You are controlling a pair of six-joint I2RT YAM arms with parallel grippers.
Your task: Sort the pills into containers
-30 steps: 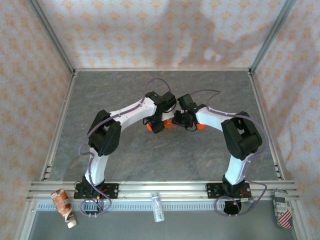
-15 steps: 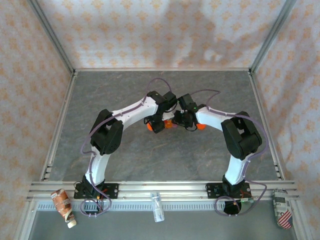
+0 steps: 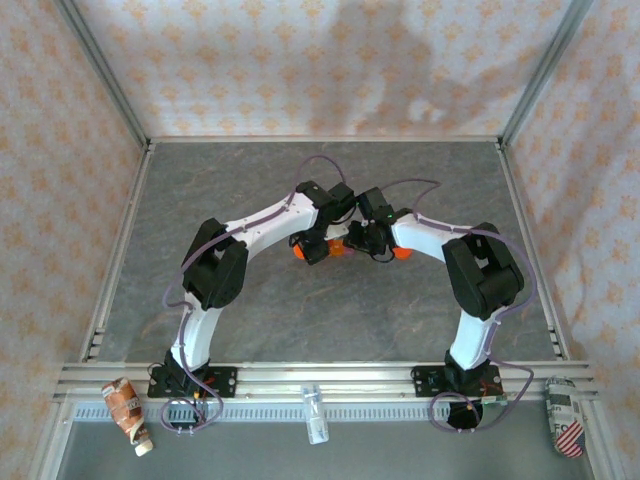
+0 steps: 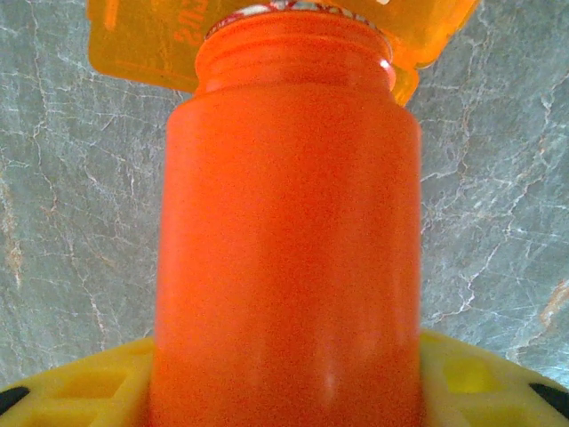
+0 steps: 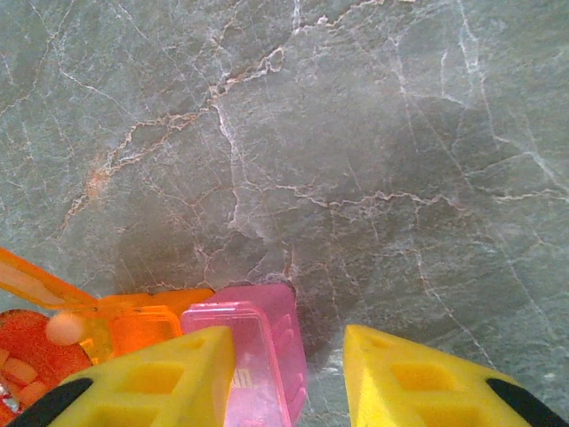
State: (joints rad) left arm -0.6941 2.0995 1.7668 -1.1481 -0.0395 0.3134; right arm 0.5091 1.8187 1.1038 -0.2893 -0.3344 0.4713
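- Two arms meet over the middle of the table in the top view, the left gripper and right gripper near each other, tips pointing inward.
- Some orange shows between them there, too small to sort out.
- Left wrist view: an orange bottle stands between the yellow fingers, which press on its sides, so this gripper pinches the bottle.
- Its threaded neck is bare, with no cap on.
- Its mouth points at a translucent orange flap with raised lettering, just beyond the rim.
- Right wrist view: the box lies on the table at the near edge of the picture, pink half toward the middle, orange half joined to it on the left.
- The pink half sits between the right fingers, which are only partly closed.
- It touches one finger.
- A sliver of table shows beside the other, so I cannot tell whether it is clamped.
- The bottle's mouth is at the left edge, beside the orange half, with pills inside.
- A pale pill sits at the mouth's rim, against the orange half; in or out of it, I cannot tell.
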